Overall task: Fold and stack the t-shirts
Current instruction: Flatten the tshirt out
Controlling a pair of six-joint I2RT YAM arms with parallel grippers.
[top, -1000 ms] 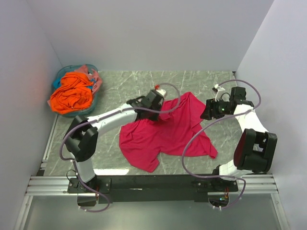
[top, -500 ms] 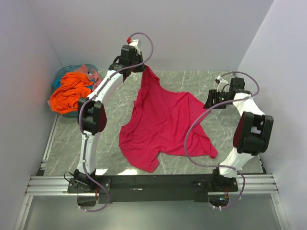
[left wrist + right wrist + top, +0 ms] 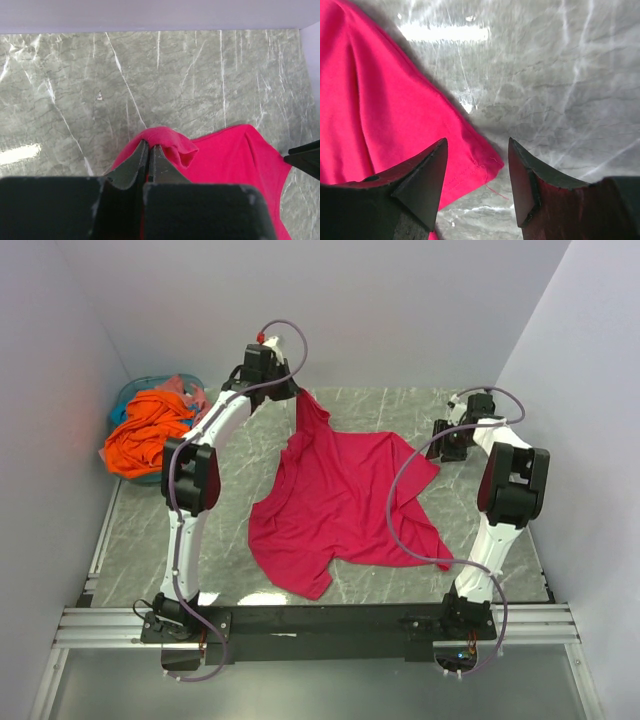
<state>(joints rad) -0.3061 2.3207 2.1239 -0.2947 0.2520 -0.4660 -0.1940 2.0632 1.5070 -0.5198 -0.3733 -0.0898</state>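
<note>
The crimson-pink t-shirt [image 3: 340, 505] lies spread on the marble table, with its far left part lifted. My left gripper [image 3: 293, 393] is shut on that lifted edge, raised at the back of the table; in the left wrist view the cloth [image 3: 235, 155] drapes over the closed tips [image 3: 150, 147]. My right gripper [image 3: 438, 440] is open and empty above the shirt's right corner [image 3: 480, 162], which lies between its fingers [image 3: 425, 180]. The orange t-shirt [image 3: 150, 432] and the paler salmon-pink one [image 3: 198, 400] are bundled in the basket.
A round teal basket [image 3: 124, 402] stands at the far left by the side wall. White walls close in the back and both sides. Bare marble [image 3: 500, 530] shows to the right of the shirt and along the near edge.
My left gripper has carried the shirt's raised far edge to the back and a little higher, then shifted slightly left. My right gripper has moved toward the back and lowered over the shirt's right corner.
</note>
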